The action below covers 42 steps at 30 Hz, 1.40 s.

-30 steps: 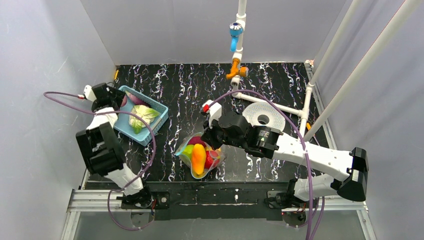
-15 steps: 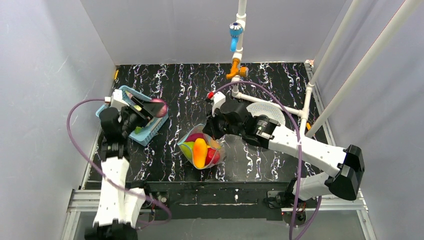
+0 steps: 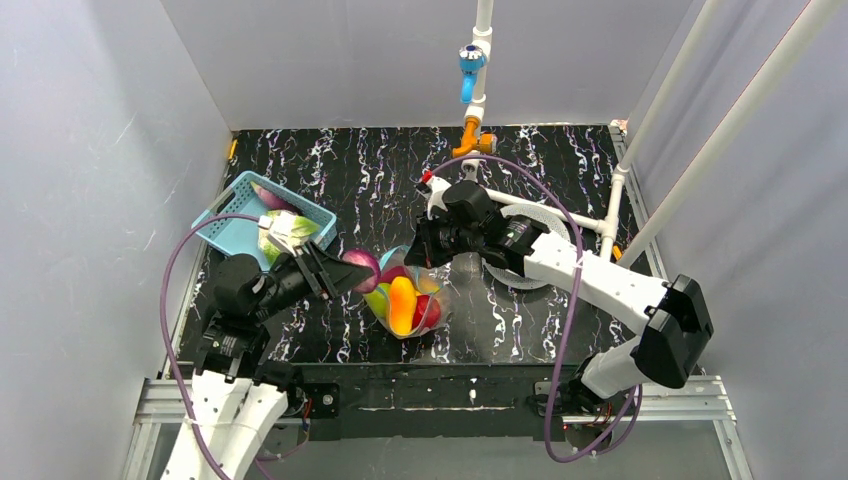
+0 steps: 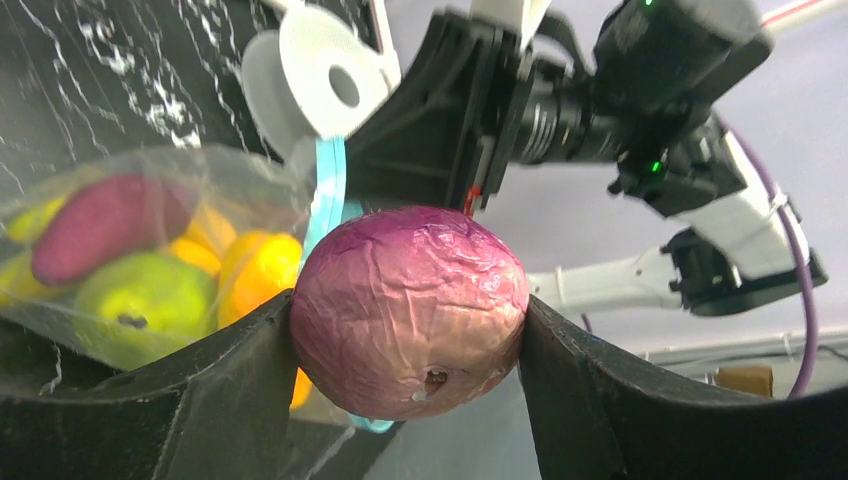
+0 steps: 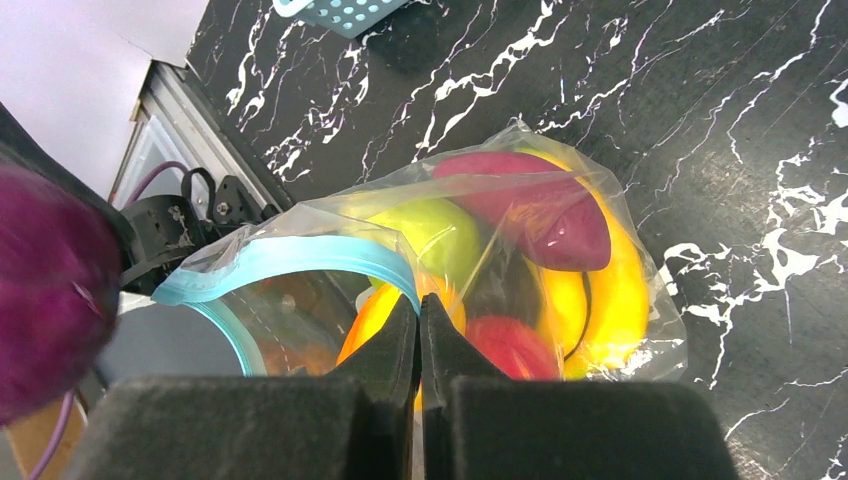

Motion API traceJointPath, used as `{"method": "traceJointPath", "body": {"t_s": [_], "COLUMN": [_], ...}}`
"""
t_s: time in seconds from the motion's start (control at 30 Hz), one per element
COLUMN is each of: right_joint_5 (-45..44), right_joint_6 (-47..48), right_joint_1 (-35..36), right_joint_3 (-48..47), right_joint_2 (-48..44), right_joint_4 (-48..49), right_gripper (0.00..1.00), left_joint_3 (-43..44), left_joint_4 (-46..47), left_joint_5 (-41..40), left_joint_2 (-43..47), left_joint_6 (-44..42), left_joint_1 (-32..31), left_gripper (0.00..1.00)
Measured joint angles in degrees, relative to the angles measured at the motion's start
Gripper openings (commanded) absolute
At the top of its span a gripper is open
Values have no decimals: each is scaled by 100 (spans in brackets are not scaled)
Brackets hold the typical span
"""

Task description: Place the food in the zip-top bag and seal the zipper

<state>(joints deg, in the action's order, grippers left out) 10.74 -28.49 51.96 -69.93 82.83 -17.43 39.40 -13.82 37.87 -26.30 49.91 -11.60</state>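
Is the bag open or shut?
Open. On the bag, the teal zipper gapes in a loop; the right gripper pinches its rim.

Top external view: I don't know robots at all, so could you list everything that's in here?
table: one, black with white veins, under everything
zip-top bag: one, clear, mid-table, mouth held open
zipper: one, teal-blue, along the bag's mouth
toy food in the bag: at least five, green pear, orange piece, red apple, yellow banana, maroon piece
purple toy vegetable: one, held just left of the bag's mouth
basket: one, blue lattice, far left, holding a leafy green-white toy and a purple toy
white disc: one, holed, right of the bag
pipe frame: white, blue and orange fittings, back and right
left gripper: shut on the purple toy vegetable
right gripper: shut on the bag's rim
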Motion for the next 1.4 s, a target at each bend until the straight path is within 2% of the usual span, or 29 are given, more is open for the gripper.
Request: {"method": "traceJointPath", "body": {"t_s": [0.13, 0.4, 0.5, 0.73, 1.03, 1.1, 1.2, 1.23, 1.3, 1.4], "right_joint_5": [260, 402, 398, 380, 463, 490, 546, 575, 608, 640], "right_joint_6": [-98, -129, -111, -22, 20, 20, 20, 20, 20, 20], "right_joint_1": [-98, -140, -162, -181, -205, -208, -208, -208, -208, -208], "right_joint_3": [-15, -48, -103, -363, -562, -566, -566, -566, -566, -566], "right_joint_2": [83, 103, 103, 103, 103, 103, 101, 101, 101, 98], "right_joint_4": [37, 37, 22, -240, -422, -431, -439, -437, -437, -435], "right_gripper": [1, 1, 1, 1, 1, 1, 1, 1, 1, 1], "left_joint_3": [50, 866, 1088, 1294, 1294, 1294, 1342, 1379, 1519, 1731], "left_joint_4": [-369, -671, -813, -1084, -1460, -1563, -1696, -1725, -1797, -1812], "left_joint_5": [-223, -1189, -1506, -2096, -2863, -2988, -3147, -3171, -3211, -3248], "left_joint_2": [-166, -1438, -1794, -2352, -2223, -2221, -2197, -2199, -2223, -2284], "left_joint_6": [-181, -599, -796, -1029, -1025, -997, -942, -933, -940, -931], "left_joint_1": [-636, -2363, -2704, -3060, -3091, -3091, -3091, -3091, -3091, -3091], "left_gripper": [35, 41, 46, 54, 75, 84, 87, 93, 97, 98]}}
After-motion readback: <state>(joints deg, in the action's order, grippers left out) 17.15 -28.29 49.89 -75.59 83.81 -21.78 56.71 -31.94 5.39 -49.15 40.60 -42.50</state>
